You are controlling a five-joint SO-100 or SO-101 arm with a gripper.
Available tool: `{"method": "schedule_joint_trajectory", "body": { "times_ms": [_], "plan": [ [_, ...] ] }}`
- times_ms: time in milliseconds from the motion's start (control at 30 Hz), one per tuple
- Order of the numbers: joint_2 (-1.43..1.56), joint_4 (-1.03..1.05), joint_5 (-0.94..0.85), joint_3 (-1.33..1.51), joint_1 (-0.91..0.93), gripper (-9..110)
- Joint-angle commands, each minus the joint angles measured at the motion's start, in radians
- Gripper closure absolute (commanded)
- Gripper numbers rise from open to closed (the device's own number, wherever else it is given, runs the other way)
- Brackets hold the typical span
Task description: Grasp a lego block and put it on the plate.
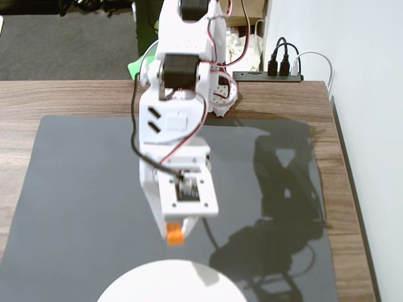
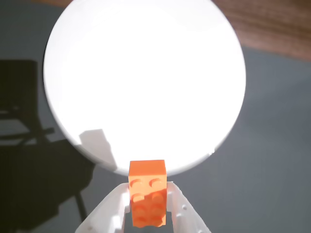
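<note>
The arm is in the carrying step: the pincer is clamped on the one orange lego block, its white fingers pressing the brick's two sides, studs facing the wrist camera. In the wrist view the brick appears at the near rim of the single white plate, its top edge overlapping the rim while most of it sits over the dark mat. In the fixed view the block hangs below the wrist, short of the plate at the bottom edge, apparently raised off the mat.

The next move likely calls for carrying the brick further forward until it is over the plate's middle, lowering, then spreading the fingers. Releasing here risks it landing on the rim or mat.

Counted: one block, one plate, one mat on the wooden desk.
</note>
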Motion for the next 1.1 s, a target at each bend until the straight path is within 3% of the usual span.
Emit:
{"method": "schedule_joint_trajectory", "body": {
  "times_ms": [0, 533, 733, 833, 1067],
  "plan": [
    [-0.069, -0.005, -0.011, -0.129, -0.002, 97],
    [-0.31, 0.1, 0.035, -0.342, -0.04, 97],
    [-0.588, 0.367, 0.063, -0.822, -0.031, 97],
    [-0.96, 0.626, 0.069, -1.517, -0.029, 97],
    [-0.968, 0.698, 0.063, -1.517, -0.029, 96]
  ]
}}
